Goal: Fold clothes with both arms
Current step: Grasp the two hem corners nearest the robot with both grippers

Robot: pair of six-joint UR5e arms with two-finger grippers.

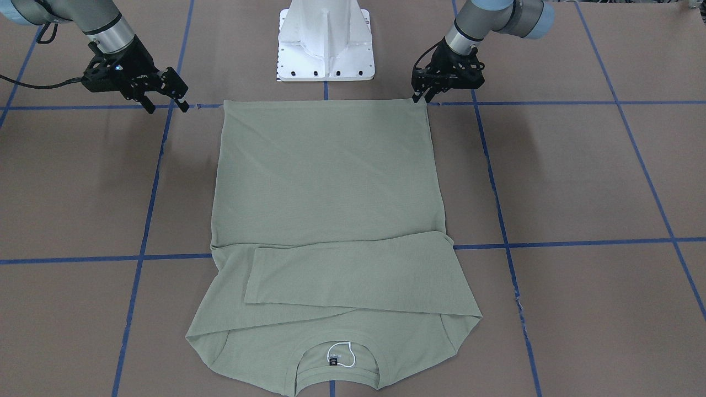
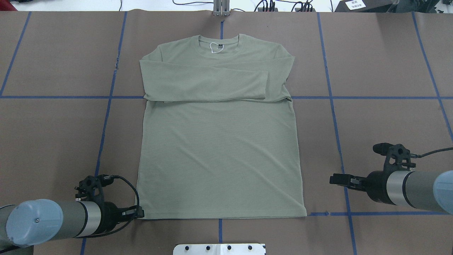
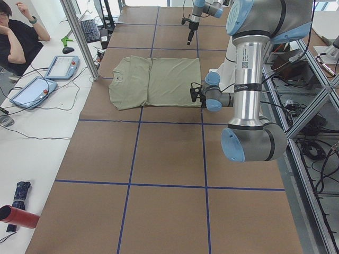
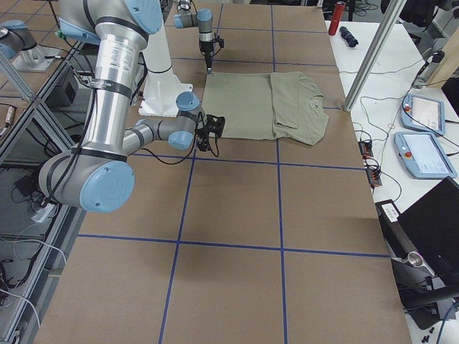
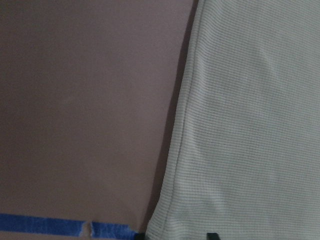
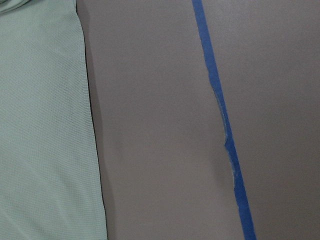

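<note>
I see the sage-green long-sleeved shirt (image 2: pixel 219 148) lying flat in the middle of the table (image 2: pixel 53 141), sleeves folded across its chest. My left gripper (image 1: pixel 422 96) sits at one hem corner, but I can't tell its jaw spacing. My right gripper (image 1: pixel 167 106) hangs spread wide, clear of the other corner.

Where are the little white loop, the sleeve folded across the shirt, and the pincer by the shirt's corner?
White cord loop (image 1: pixel 341 353): front-facing view, loop's centre.
Folded pale sage-green knit sleeve (image 1: pixel 353 275): front-facing view, mid-sleeve.
Black open-frame left pincer (image 1: pixel 420 98): front-facing view, between its fingertips.
</note>
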